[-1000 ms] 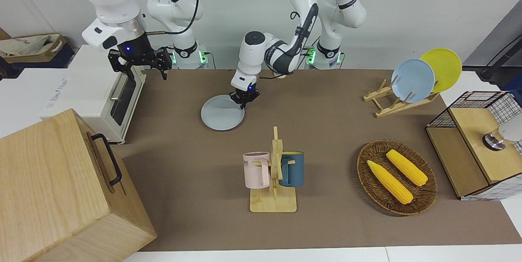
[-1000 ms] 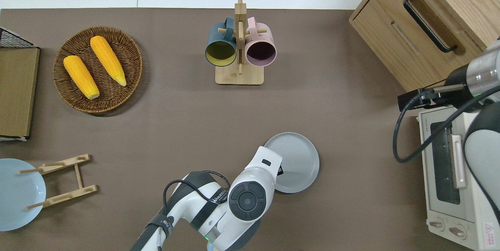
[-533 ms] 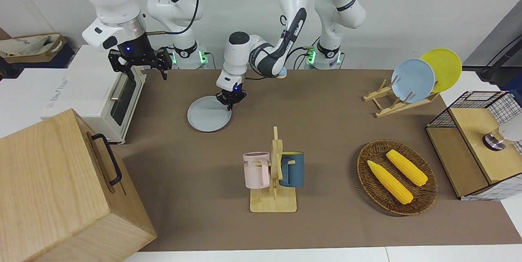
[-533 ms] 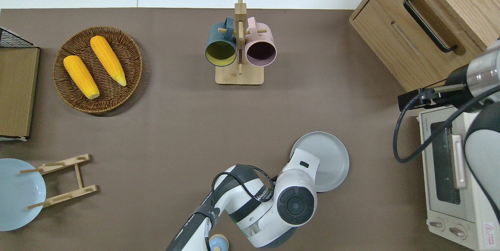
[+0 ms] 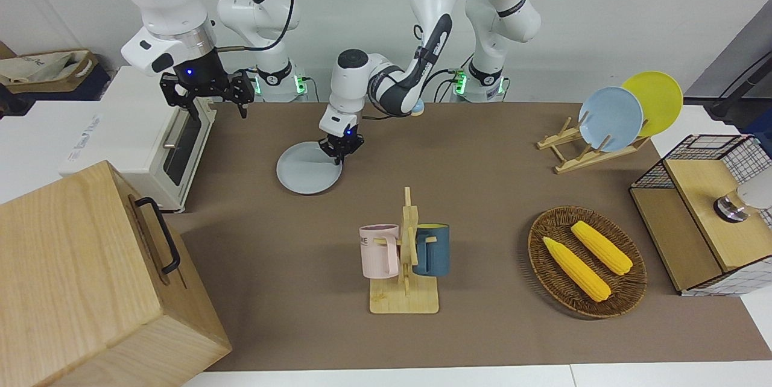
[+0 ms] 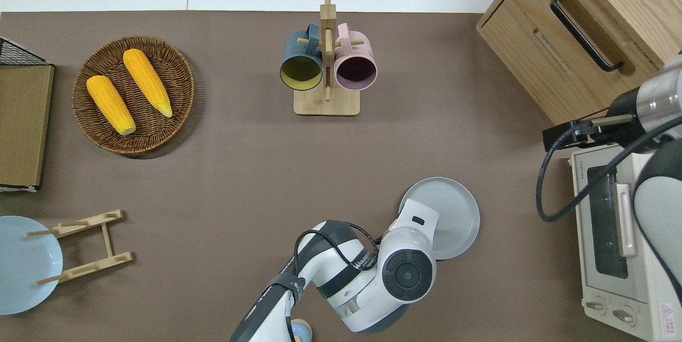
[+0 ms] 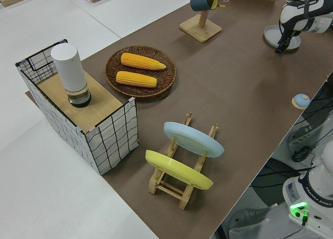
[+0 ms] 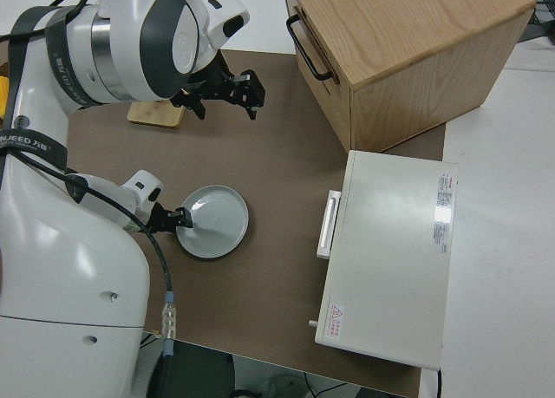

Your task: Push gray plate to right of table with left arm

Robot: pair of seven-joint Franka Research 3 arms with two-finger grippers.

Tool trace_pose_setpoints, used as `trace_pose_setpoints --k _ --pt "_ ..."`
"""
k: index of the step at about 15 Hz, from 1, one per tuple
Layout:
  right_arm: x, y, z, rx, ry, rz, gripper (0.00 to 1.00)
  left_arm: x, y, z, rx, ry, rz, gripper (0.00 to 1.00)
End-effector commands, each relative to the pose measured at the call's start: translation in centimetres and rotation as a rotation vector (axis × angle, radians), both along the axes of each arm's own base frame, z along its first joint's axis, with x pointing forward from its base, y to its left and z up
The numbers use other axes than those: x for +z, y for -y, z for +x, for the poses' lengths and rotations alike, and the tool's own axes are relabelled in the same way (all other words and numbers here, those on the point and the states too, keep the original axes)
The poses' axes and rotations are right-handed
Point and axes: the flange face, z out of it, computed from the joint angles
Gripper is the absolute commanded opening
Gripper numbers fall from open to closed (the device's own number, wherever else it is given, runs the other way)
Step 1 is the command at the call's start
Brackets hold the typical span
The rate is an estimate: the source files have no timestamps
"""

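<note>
The gray plate (image 5: pixel 307 170) (image 6: pixel 453 209) lies flat on the table (image 5: pixel 482 194), between the middle and the right arm's end and close to the robots' edge. My left gripper (image 5: pixel 339 157) (image 8: pixel 184 220) points down with its tips on the plate, just inside the rim on the side toward the left arm's end. Its fingers look shut with nothing held. In the overhead view the left arm's wrist hides the gripper and part of the plate. The right gripper (image 5: pixel 218 111) is parked and open.
A white toaster oven (image 5: pixel 145 140) and a wooden cabinet (image 5: pixel 90 278) stand at the right arm's end, the oven a short way from the plate. A mug rack (image 5: pixel 405 254) stands mid-table, farther from the robots. A corn basket (image 5: pixel 586 261), plate rack (image 5: pixel 591 146) and wire crate (image 5: pixel 705 212) fill the left arm's end.
Over the last second the left gripper slid the gray plate toward the right arm's end. In the last half second both have hardly moved. The right arm stayed still.
</note>
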Motion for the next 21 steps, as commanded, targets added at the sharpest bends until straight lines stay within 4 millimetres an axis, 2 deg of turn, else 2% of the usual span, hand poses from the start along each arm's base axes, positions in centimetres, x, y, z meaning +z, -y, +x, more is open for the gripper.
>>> trace_pose_setpoints --k 1,4,6,10,16,21 --pt "0.3 0.0 -0.3 -0.004 -0.004 0.006 0.983 -0.3 0.2 0.3 0.008 0.002 0.027 0.99" --pt "0.3 0.0 -0.3 -0.004 -0.004 0.006 0.983 0.0 -0.1 0.4 0.003 -0.001 0.039 0.99" --pt "0.3 0.0 -0.3 -0.004 -0.004 0.006 0.983 1.0 -0.3 0.5 -0.002 0.005 0.039 0.99" --pt "0.3 0.0 -0.3 -0.004 -0.004 0.006 0.983 2.5 -2.9 2.0 -0.058 -0.005 0.082 0.99" --pt "0.3 0.0 -0.3 -0.004 -0.004 0.006 0.983 6.1 -10.9 3.9 -0.145 -0.054 0.098 0.99" --pt "0.3 0.0 -0.3 -0.004 -0.004 0.006 0.983 10.7 -19.9 7.4 -0.226 -0.147 0.129 0.99"
